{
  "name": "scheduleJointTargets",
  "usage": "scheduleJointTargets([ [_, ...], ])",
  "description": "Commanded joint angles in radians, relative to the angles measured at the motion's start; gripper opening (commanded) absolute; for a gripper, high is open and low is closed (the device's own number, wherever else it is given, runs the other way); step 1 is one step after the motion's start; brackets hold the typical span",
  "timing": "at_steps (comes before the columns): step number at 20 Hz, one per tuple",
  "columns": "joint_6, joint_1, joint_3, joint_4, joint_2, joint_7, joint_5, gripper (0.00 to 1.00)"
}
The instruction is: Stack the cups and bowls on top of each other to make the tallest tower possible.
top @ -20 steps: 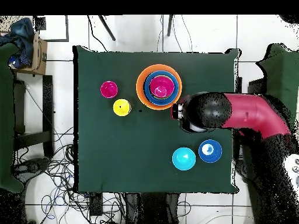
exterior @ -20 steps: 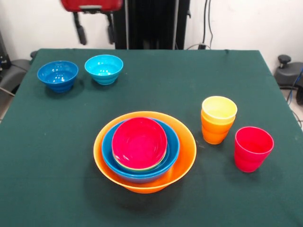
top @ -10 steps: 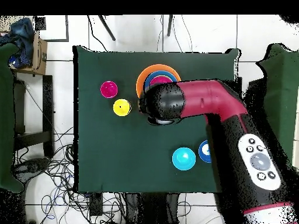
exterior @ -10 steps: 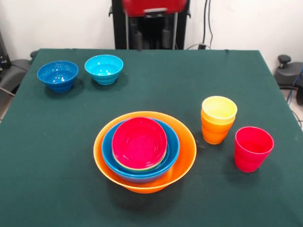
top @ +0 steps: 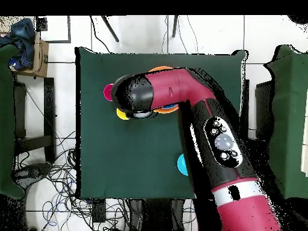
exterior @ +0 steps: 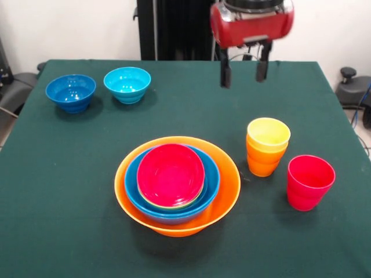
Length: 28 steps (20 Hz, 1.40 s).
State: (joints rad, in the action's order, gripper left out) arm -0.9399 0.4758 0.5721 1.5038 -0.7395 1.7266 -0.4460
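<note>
The tower stands at the front middle: a very large orange bowl [exterior: 227, 194] holds a blue bowl [exterior: 211, 174], a thin green rim and a red bowl [exterior: 170, 175] on top. A yellow cup [exterior: 268, 133] sits nested in an orange cup [exterior: 262, 163] to its right. A red cup [exterior: 310, 181] stands alone further right. My gripper [exterior: 243, 70] hangs open and empty above the table, roughly over the yellow cup. In the overhead view my arm [top: 204, 120] hides most of the tower and cups.
A dark-blue bowl [exterior: 71, 91] and a light-blue bowl [exterior: 127, 84] stand side by side at the far left of the green cloth-covered table [exterior: 52, 191]. The black pedestal [exterior: 174, 29] stands behind the far edge.
My gripper has swung from above the two small bowls at the far left across to the right, and now hangs about as high as before, roughly over the yellow cup. No cup or bowl has moved.
</note>
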Motion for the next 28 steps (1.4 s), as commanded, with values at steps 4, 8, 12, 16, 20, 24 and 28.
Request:
scheduleJointTargets([
  [4,0.097,-0.082,-0.149,-0.099,0.178,0.127,-0.136,1.0],
  [8,0.113,-0.104,-0.179,-0.113,0.201,0.123,-0.145,1.0],
  [12,0.134,-0.121,-0.205,-0.117,0.218,0.121,-0.159,1.0],
  [16,0.149,-0.145,-0.233,-0.136,0.245,0.126,-0.169,1.0],
  [20,0.151,-0.164,-0.25,-0.151,0.262,0.129,-0.164,1.0],
  [24,0.128,-0.171,-0.255,-0.154,0.253,0.112,-0.13,1.0],
  [28,0.099,-0.16,-0.241,-0.137,0.221,0.091,-0.082,1.0],
])
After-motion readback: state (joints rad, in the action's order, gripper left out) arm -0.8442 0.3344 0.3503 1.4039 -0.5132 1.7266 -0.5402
